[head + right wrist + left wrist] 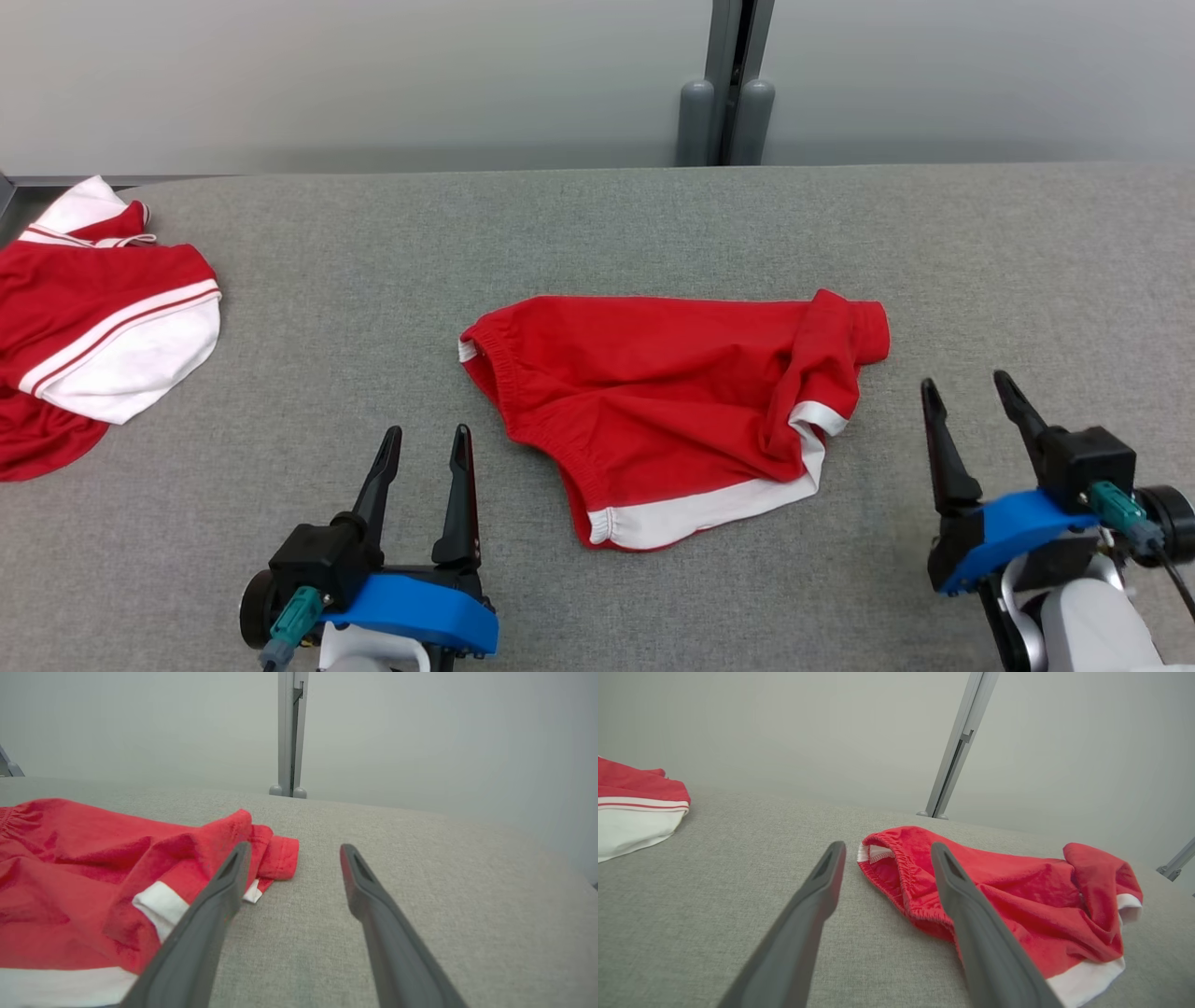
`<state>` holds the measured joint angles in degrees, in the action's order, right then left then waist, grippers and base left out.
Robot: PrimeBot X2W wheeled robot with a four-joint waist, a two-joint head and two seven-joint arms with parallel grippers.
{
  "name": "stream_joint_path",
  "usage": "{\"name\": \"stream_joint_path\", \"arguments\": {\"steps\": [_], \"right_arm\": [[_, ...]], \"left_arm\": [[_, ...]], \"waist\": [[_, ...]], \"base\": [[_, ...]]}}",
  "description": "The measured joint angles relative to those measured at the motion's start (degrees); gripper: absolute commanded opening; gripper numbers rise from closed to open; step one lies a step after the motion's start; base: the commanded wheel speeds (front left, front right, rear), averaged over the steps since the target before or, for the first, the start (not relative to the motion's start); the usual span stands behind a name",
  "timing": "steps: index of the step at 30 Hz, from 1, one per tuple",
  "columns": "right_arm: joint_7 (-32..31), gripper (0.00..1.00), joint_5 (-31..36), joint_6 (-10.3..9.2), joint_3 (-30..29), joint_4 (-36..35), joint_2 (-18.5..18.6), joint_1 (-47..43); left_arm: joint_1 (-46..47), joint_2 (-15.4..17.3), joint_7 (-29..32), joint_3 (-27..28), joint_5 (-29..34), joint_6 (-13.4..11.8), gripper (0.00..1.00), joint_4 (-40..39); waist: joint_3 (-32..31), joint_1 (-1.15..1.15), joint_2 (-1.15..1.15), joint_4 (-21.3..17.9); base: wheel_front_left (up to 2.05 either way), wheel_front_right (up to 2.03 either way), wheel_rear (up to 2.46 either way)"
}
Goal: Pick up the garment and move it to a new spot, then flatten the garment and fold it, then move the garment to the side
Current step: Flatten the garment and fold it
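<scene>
Since neither gripper holds it, the red garment (672,401) lies rumpled on the grey table (597,243) between them, just right of the left gripper (428,429) and just left of the right gripper (963,378); both stand with fingers spread, empty, seemingly poised for its elastic waistband (495,364) and folded-over leg (840,336); another red-and-white garment (93,317) lies well left of the left gripper.

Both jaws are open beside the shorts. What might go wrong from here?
The shorts lie bunched and folded over at their right end; a pinch there may catch several layers and keep the fold. Another red and white garment lies at the left of the table; setting the shorts aside there may tangle them.
</scene>
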<state>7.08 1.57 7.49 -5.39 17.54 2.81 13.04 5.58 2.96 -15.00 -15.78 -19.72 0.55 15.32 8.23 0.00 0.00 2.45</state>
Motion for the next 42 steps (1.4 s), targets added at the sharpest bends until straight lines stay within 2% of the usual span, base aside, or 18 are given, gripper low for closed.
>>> {"name": "stream_joint_path", "arguments": {"steps": [4, 11, 20, 21, 22, 24, 26, 33, 39, 40, 42], "right_arm": [[-1.9, 1.0, 3.3, 0.0, -0.1, 0.4, 0.1, -1.7], [-2.9, 1.0, 7.3, 0.0, 4.7, 8.5, 0.0, 0.0], [2.8, 1.0, 11.0, 0.0, 4.4, 15.6, 0.0, 5.8], [3.2, 0.8, 11.1, 0.0, 4.3, 16.3, 0.0, 6.1], [3.3, 0.47, 11.3, 0.0, 4.1, 16.7, 0.0, 6.5], [3.8, 0.28, 12.2, 0.0, 3.6, 17.5, 0.0, 7.0], [4.3, 0.0, 13.3, 0.0, 2.7, 17.9, 0.0, 7.6], [3.9, 0.0, 17.0, 0.01, -1.7, 16.5, 0.0, 7.4], [0.5, 0.0, 28.9, 0.0, -7.4, 8.5, 0.0, 3.0], [-0.1, 0.12, 30.5, 0.01, -7.8, 7.8, 0.0, 2.6], [-0.6, 0.55, 32.3, 0.01, -8.4, 7.2, 0.0, 1.4]], "left_arm": [[-0.1, 0.0, 0.0, -0.1, 0.1, 0.1, 1.0, 0.0], [0.3, 0.0, 0.0, -0.5, 0.1, 0.3, 1.0, 0.3], [0.3, 0.0, 0.0, -0.4, 0.3, 0.3, 1.0, 0.5], [0.3, 0.0, 0.0, -0.4, 0.4, 0.3, 1.0, 0.5], [0.2, 0.0, 0.0, -0.4, 0.5, 0.3, 1.0, 0.5], [0.1, 0.0, 0.0, -0.3, 0.5, 0.2, 1.0, 0.5], [-0.1, 0.0, 0.0, -0.3, 0.5, 0.2, 1.0, 0.4], [-0.6, 0.0, 0.0, -0.2, 0.5, 0.2, 1.0, 0.4], [-0.8, 0.0, 0.0, -0.2, 0.5, 0.0, 1.0, 0.2], [-0.8, 0.0, 0.0, -0.2, 0.5, 0.0, 1.0, 0.2], [-0.7, 0.0, 0.0, -0.3, 0.5, 0.1, 1.0, 0.2]], "waist": [[0.1, 0.0, 0.0, 0.0], [0.8, 0.0, 0.0, 1.5], [1.1, 0.0, 0.0, 3.2], [1.0, 0.0, 0.0, 3.2], [1.0, 0.0, 0.0, 3.2], [0.9, 0.0, 0.0, 3.2], [0.9, 0.0, 0.0, 3.0], [0.7, 0.0, 0.0, 1.9], [1.1, 0.0, 0.0, 0.6], [1.2, 0.0, 0.0, 0.4], [1.5, 0.0, 0.0, 0.2]], "base": [[0.0, 0.0, 0.0], [0.0, 0.0, 0.0], [0.0, 0.0, 0.0], [0.0, 0.0, 0.0], [0.0, 0.0, 0.0], [0.0, 0.0, 0.0], [0.0, 0.0, 0.0], [0.0, 0.0, 0.0], [0.0, 0.0, 0.0], [0.0, 0.0, 0.0], [0.0, 0.0, 0.0]]}}
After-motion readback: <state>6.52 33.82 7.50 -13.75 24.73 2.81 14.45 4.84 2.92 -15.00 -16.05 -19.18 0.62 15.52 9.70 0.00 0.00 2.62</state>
